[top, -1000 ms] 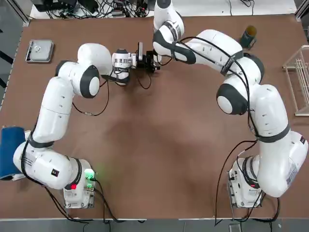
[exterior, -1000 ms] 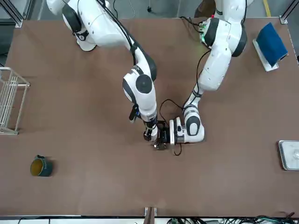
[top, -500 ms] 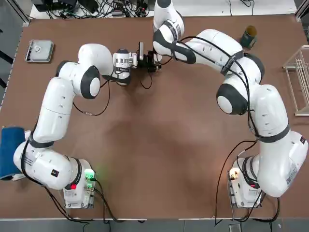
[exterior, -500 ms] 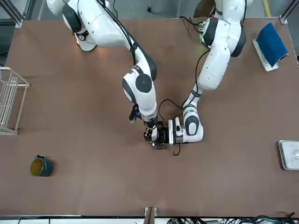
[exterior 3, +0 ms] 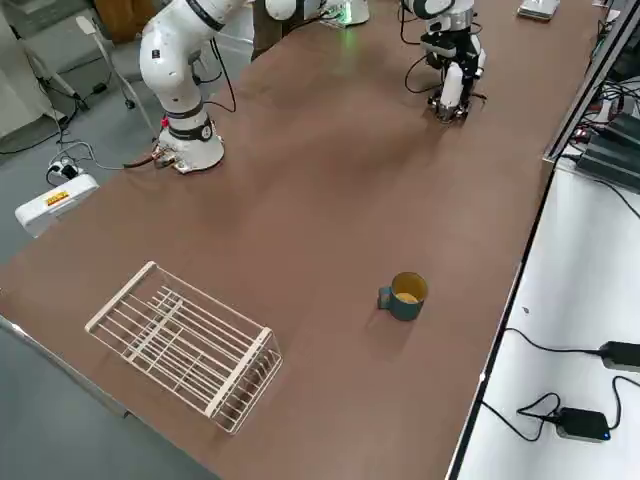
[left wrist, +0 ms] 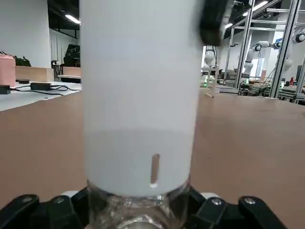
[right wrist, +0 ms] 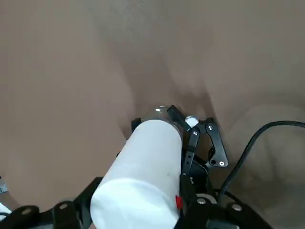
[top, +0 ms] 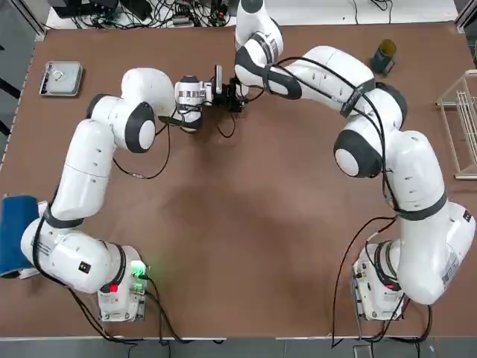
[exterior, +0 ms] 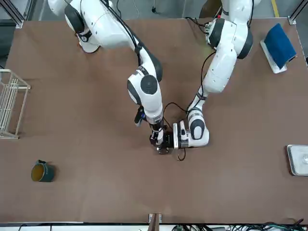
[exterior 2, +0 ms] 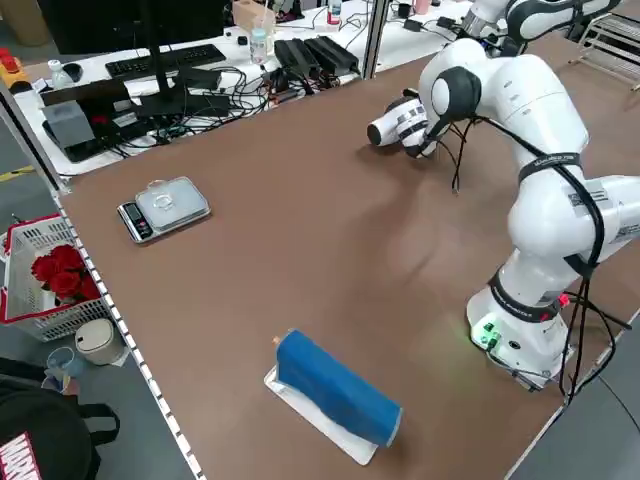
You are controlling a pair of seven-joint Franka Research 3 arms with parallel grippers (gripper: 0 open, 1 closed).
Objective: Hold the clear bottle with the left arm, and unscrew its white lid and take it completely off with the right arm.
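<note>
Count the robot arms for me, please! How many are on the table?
2. The left arm is on the robot's left side of the table, and the right arm is on its right side.

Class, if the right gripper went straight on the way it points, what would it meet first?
Beyond the white lid it grips, probably the left gripper, closed around the clear bottle just below; the exact gap is unclear.
</note>
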